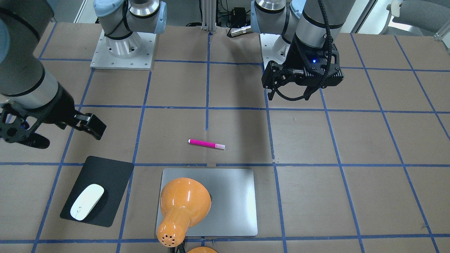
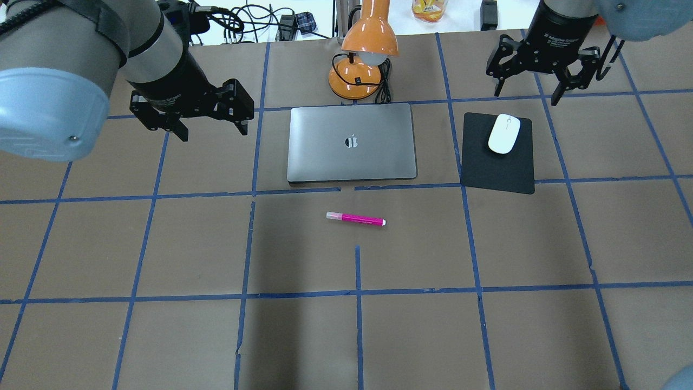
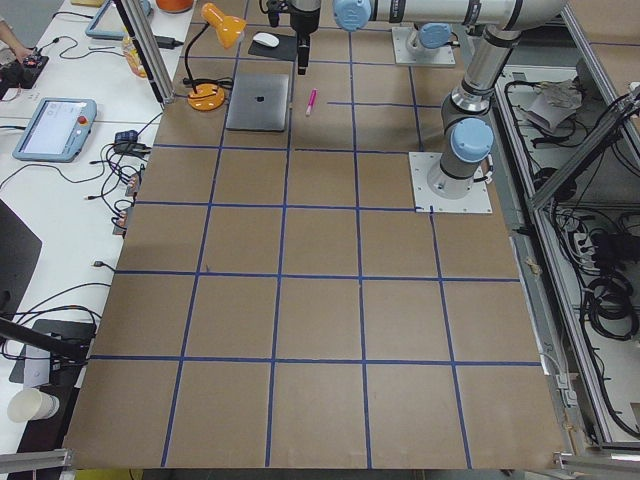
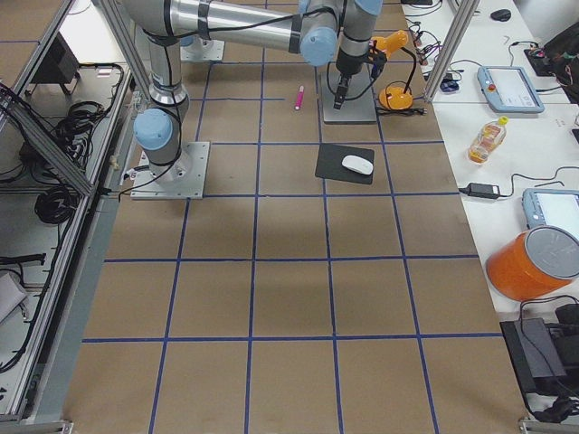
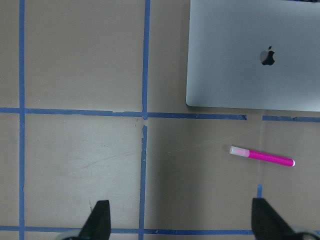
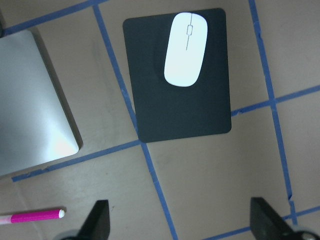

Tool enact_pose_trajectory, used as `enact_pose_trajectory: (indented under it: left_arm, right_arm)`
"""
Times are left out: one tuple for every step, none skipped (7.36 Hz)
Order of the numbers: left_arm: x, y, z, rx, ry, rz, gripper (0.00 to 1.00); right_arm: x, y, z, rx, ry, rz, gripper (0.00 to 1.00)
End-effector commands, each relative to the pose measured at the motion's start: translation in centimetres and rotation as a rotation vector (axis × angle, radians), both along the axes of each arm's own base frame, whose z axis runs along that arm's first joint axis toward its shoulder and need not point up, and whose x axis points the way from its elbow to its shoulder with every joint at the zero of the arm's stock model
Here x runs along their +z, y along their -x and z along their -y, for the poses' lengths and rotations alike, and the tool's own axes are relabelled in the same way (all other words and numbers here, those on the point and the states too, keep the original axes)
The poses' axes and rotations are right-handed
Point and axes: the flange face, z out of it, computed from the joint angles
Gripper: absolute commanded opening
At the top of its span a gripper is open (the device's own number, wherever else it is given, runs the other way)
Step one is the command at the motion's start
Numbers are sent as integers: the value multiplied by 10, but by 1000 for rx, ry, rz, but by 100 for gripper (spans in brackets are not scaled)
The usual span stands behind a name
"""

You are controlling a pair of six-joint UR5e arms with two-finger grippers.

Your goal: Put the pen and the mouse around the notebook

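The notebook (image 2: 352,142) is a shut silver-grey laptop lying flat at the table's far middle. The magenta pen (image 2: 355,219) lies just in front of it, apart from it and parallel to its near edge. To the notebook's right, the white mouse (image 2: 504,134) sits on a black mat (image 2: 498,168). My left gripper (image 2: 212,130) hovers open and empty left of the notebook. My right gripper (image 2: 528,93) hangs open and empty above the table just beyond the mouse. The left wrist view shows the notebook (image 5: 255,55) and the pen (image 5: 261,156). The right wrist view shows the mouse (image 6: 185,49).
An orange desk lamp (image 2: 360,54) stands right behind the notebook, and in the front-facing view its head (image 1: 182,207) hides part of the notebook (image 1: 232,196). Cables and a bottle (image 2: 429,8) lie past the far edge. Blue tape lines grid the brown table (image 2: 346,325).
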Motion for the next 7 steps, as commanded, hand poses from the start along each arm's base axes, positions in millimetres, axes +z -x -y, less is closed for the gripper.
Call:
enact_pose_trajectory:
  left_arm:
    - [0,0,-4,0,-8,3,100]
    - [1,-2,-4,2,-10,3,100]
    - [2,-2,-5,2,-7,3,100]
    - [3,-3,-4,3,-4,1,100]
    - [2,-1,-4,0,-5,1,100]
    - [3,-2,-1,0,-2,-1,100]
    - [3,-2,1,0,-2,1,100]
  right_arm:
    - [11,-22,-22,-3,-40,2,100]
    - [22,-22,-31,-3,-37,-3,100]
    - [25,-20,-38,1,-47,3,100]
    - [33,-20,-52,18,-51,5,100]
    - [32,-19,-72,48,-54,10,100]
    - [18,-18,-88,55,-68,9,100]
    - [20,-19,-98,71,-33,12,100]
